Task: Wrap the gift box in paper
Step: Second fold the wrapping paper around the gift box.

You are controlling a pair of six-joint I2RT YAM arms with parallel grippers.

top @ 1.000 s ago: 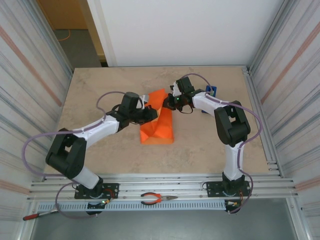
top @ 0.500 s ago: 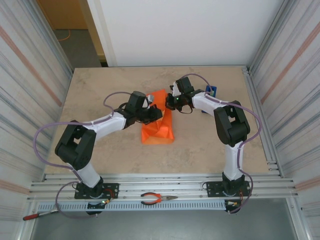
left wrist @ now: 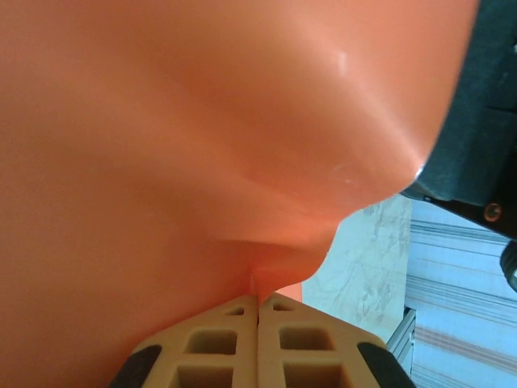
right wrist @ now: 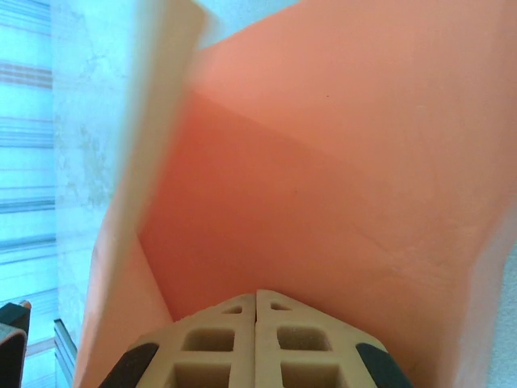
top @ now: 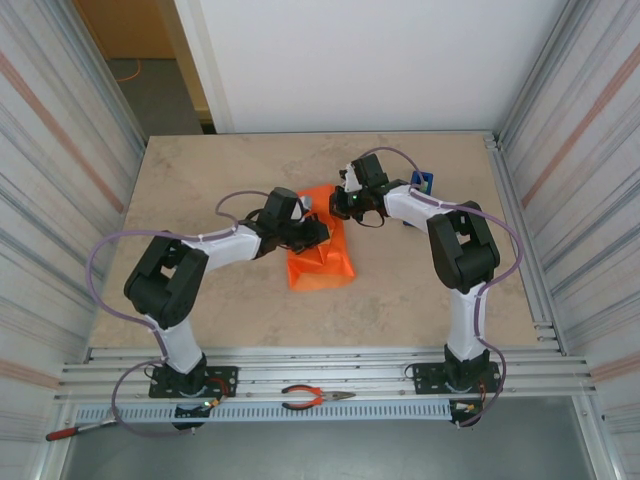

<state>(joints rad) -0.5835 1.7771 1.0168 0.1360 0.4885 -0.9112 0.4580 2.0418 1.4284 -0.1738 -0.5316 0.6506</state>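
Folding looks to be the step in hand: on the beige tabletop (top: 200, 170) the orange paper (top: 325, 265) sits as a humped, creased bundle, and I judge the gift box to be hidden inside it. The left arm (top: 215, 245) reaches over the paper's left side, its jaws pressed tight together with a small fold of the sheet nipped at their tip. At the paper's far edge the right arm (top: 455, 240) has its jaws closed flat too, tip against the sheet's inner face, though I cannot tell whether a ply is caught between them. The next move, I judge, calls for drawing a raised flap over the box top and flattening it without tearing. Bare tabletop lies left of the paper, nearer than it and beyond it, so there is room to pull. Right of and beyond the paper stands the blue tape dispenser (top: 424, 182), near the right wrist. Both sets of jaws sit near each other above the paper, so crossing paths is the risk.
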